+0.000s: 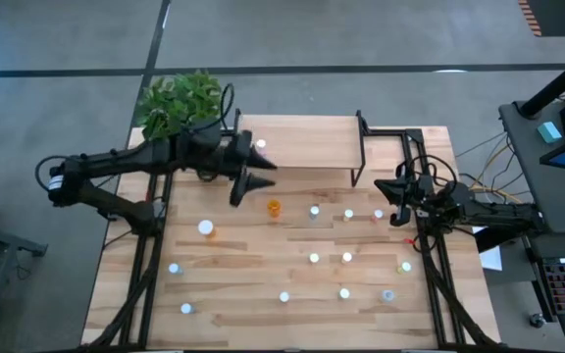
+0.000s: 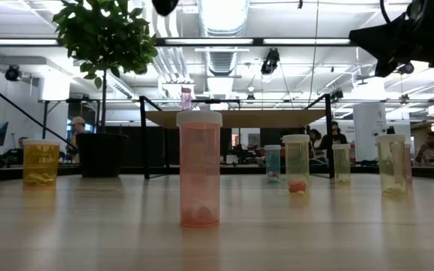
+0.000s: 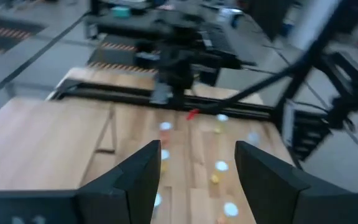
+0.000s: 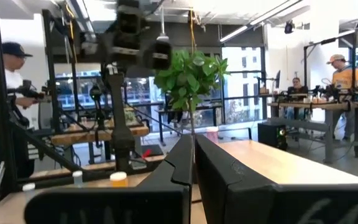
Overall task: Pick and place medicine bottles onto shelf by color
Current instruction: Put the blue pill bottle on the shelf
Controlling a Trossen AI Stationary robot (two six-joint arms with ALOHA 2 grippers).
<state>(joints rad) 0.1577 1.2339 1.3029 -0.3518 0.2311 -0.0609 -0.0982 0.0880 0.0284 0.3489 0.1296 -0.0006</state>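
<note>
The shelf [image 1: 307, 142] stands at the table's far side on thin black legs, and one small pink bottle [image 2: 186, 98] stands on its left end [image 1: 260, 146]. Several medicine bottles stand upright on the tabletop, among them an orange one [image 1: 274, 207], a larger one [image 1: 206, 228] and a pink one [image 2: 200, 169] near the front. My left gripper [image 1: 251, 185] hovers open and empty in front of the shelf's left end, above the table; in the left wrist view nothing lies between its fingers [image 3: 197, 180]. My right gripper [image 1: 392, 196] waits shut at the table's right side [image 4: 193, 168].
A potted plant [image 1: 179, 98] stands at the table's far left corner, close behind my left arm. Black frame rails [image 1: 145, 255] run along both sides of the table. People stand and sit in the room beyond the table.
</note>
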